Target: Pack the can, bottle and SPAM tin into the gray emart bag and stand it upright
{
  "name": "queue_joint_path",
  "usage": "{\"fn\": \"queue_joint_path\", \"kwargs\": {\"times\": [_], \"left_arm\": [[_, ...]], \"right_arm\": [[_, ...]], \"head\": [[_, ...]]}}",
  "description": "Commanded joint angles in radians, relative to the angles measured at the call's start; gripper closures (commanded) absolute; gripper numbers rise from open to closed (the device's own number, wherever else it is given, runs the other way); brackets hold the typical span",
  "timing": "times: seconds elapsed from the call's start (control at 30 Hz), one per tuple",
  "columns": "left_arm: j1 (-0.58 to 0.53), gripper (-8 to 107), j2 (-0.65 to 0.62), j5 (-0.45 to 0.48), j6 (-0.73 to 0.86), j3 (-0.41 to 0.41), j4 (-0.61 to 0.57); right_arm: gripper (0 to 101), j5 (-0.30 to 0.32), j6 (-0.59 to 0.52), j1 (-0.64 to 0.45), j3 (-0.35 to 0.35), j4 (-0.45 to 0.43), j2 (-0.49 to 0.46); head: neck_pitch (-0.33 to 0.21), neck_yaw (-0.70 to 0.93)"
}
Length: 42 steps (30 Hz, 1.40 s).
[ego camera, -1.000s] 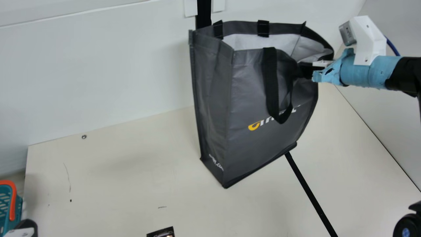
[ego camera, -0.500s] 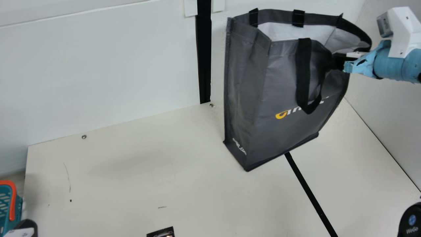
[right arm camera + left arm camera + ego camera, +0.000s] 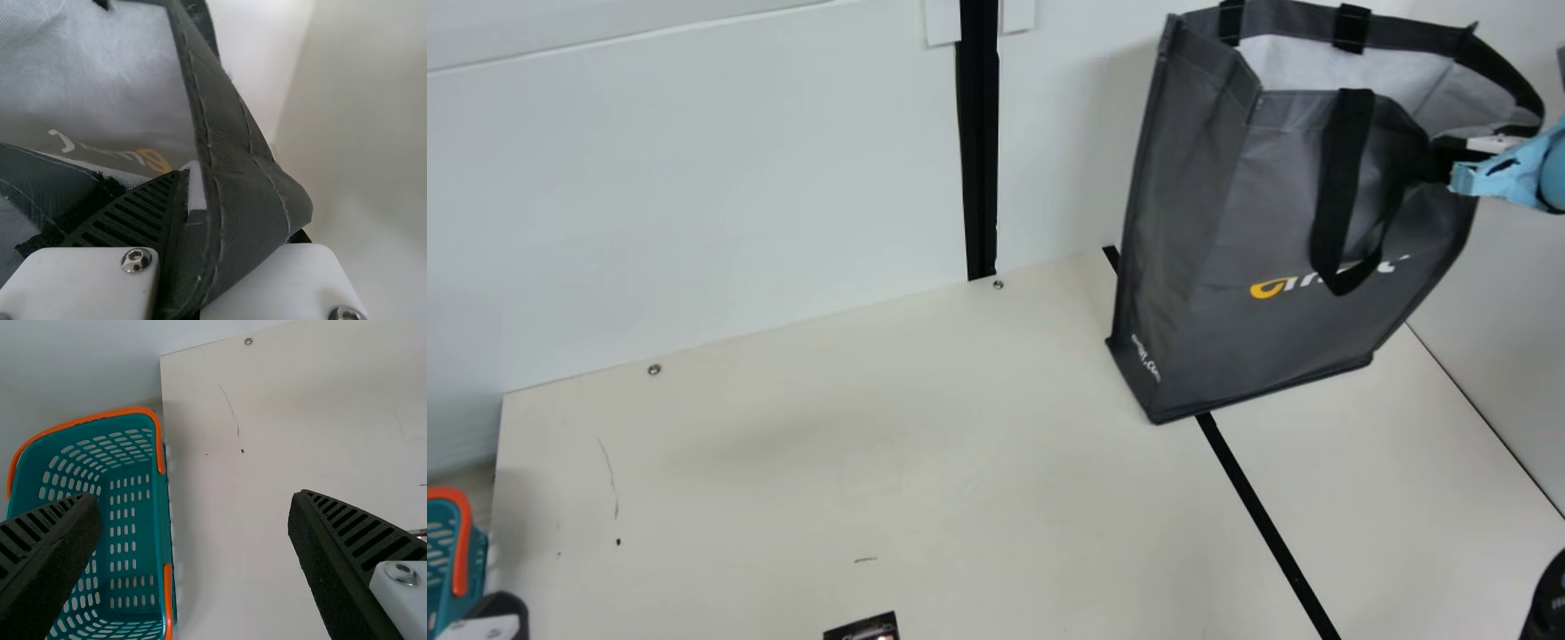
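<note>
While the right gripper (image 3: 1449, 162) held the gray emart bag (image 3: 1209, 231) by its rim, fingers closed on the fabric, the bag was noted at far right, mouth open and slightly tilted. A black handle (image 3: 1341, 187) hung down its near face. Contact between its base and the table (image 3: 871, 462) could not be determined. At near left, close to a teal basket (image 3: 475, 564), the left gripper (image 3: 500, 610) had its fingers spread apart.
</note>
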Motion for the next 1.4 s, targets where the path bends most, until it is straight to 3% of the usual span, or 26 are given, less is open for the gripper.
{"fn": "queue_joint_path", "kwargs": {"times": [0.0, 0.47, 1.03, 1.37], "left_arm": [[0.0, 9, 0.0, 0.0, 0.0, 0.0, 0.0], [0.0, 9, 0.0, 0.0, 0.0, 0.0, 0.0], [0.0, 9, 0.0, 0.0, 0.0, 0.0, 0.0], [0.0, 9, 0.0, 0.0, 0.0, 0.0, 0.0]], "right_arm": [[101, -0.001, -0.008, -0.018, -0.005, -0.001, 0.004], [101, 0.01, -0.046, -0.118, -0.031, 0.009, 0.033], [46, 0.018, -0.069, -0.116, 0.004, 0.08, -0.006], [12, 0.033, -0.087, -0.085, -0.03, 0.115, -0.043]], "head": [[-0.023, -0.001], [-0.023, -0.001], [-0.023, -0.001], [-0.023, -0.001]]}}
